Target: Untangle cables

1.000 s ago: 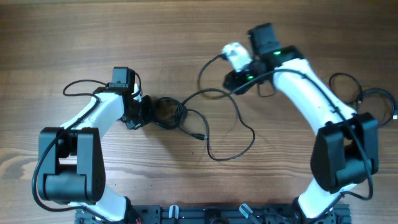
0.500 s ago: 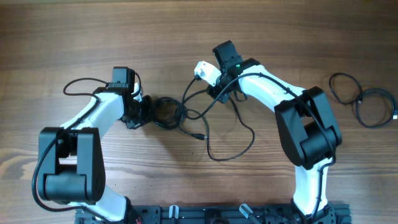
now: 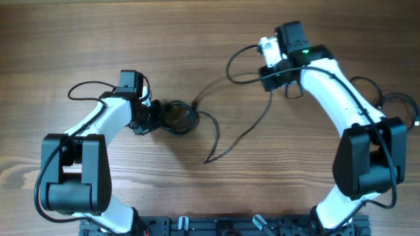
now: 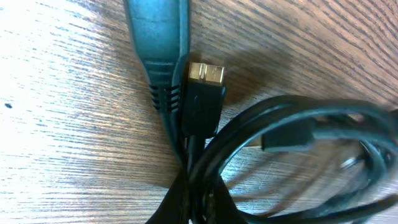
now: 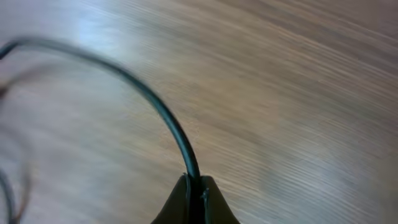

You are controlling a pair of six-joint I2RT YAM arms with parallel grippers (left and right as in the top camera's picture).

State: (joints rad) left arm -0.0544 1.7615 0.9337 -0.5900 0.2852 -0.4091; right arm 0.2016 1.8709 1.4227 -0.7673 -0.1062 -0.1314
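Cables (image 3: 209, 159): one knotted coil (image 3: 176, 117), one loose strand (image 3: 252, 126), one far-right bundle (image 3: 401, 98).

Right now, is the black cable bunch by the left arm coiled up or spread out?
Coiled up: the cable coil is a small tight ring at the left gripper, strands overlapping; one strand trails out.

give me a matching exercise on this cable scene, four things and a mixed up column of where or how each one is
1. left gripper
2. right gripper
3. gold-tipped plug
4. spare cables

A. far right of the overhead view, ungripped
B. shut on the coil
C. lying beside a grey plug
D. shut on one loose strand

Pairs: 1-B, 2-D, 3-C, 4-A
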